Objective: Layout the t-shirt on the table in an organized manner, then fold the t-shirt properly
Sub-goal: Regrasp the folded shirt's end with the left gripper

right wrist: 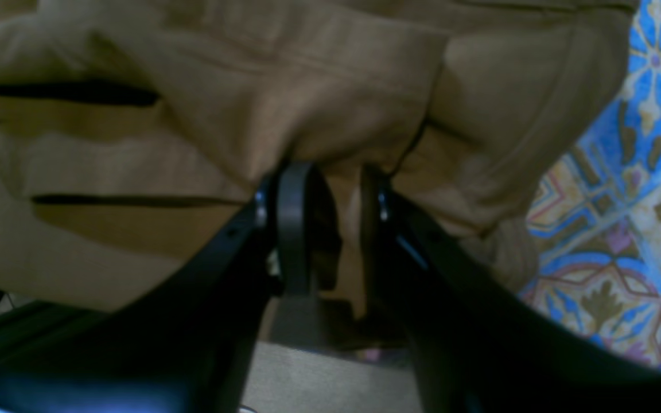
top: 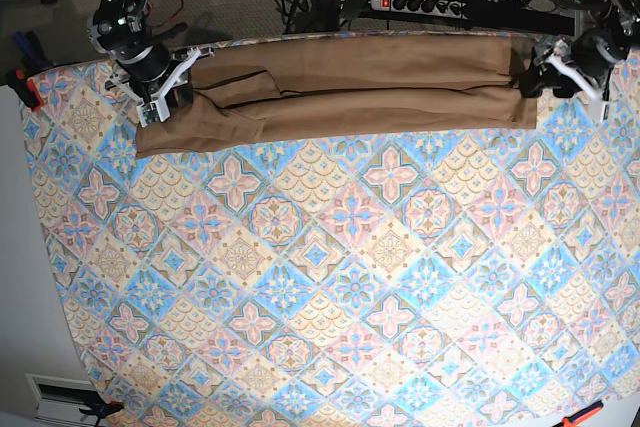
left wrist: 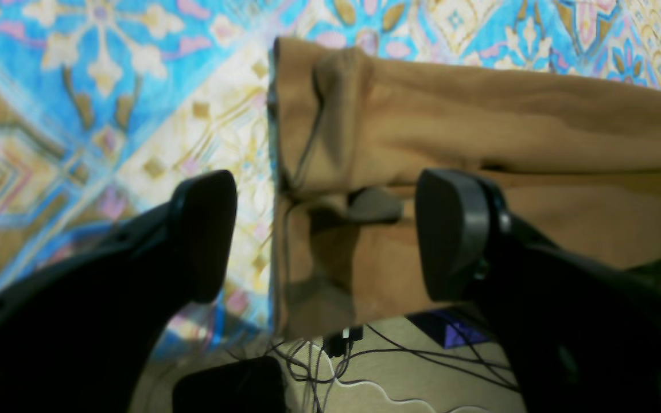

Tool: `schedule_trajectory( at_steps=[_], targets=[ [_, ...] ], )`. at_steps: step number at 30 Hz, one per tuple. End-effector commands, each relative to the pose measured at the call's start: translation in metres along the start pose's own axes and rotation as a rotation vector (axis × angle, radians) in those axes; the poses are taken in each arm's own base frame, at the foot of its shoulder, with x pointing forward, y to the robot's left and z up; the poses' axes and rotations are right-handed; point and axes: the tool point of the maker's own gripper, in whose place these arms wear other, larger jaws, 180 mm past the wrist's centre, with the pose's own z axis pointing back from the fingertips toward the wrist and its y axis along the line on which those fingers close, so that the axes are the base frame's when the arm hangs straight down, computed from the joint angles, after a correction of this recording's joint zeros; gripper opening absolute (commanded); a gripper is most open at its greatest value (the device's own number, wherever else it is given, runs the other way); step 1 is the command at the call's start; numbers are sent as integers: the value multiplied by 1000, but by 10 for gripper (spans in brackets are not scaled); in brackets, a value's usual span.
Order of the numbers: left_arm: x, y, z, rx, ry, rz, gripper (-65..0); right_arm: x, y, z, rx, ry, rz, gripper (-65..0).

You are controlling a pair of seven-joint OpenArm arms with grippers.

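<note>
The right pincer [right wrist: 330, 229] clamped the folded tan-brown cotton t-shirt [top: 340, 87]; the left pincer [left wrist: 325, 235] gaped wide astride its hem.

The base view looks straight down from high above, taking in the whole table [top: 330, 277] with both arms at its far edge. The left wrist view sits close behind its gripper [left wrist: 322, 235], facing down on the t-shirt [left wrist: 479, 137] end and table edge. The right wrist view is closer still, sharing the t-shirt's other end with the base view
</note>
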Motion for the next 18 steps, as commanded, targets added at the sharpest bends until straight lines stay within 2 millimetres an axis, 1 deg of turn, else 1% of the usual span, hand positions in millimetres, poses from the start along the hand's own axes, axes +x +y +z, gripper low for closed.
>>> schedule_trajectory(
  at_steps=[1, 6, 7, 11, 16, 18],
  targets=[
    [19, 0, 5, -4, -48, -35, -178, 10, -1, 3, 1, -37, 6, -512],
    [21, 6, 5, -2, -38, -36, -178, 10, -2, 3, 0, -40, 7, -512],
    [19, 5, 2, -9, -24, -39, -178, 10, -2, 3, 0, -40, 7, -512],
    [15, 2, -4, -31, 14, -57, -178, 10, -2, 3, 0, -40, 7, -512],
    [14, -11, -17, -73, 2, -70, -178, 10, -2, 3, 0, -37, 7, -512],
    [7, -11, -22, -71, 27, -71, -178, 10, -2, 3, 0, -37, 7, -512]
  ],
)
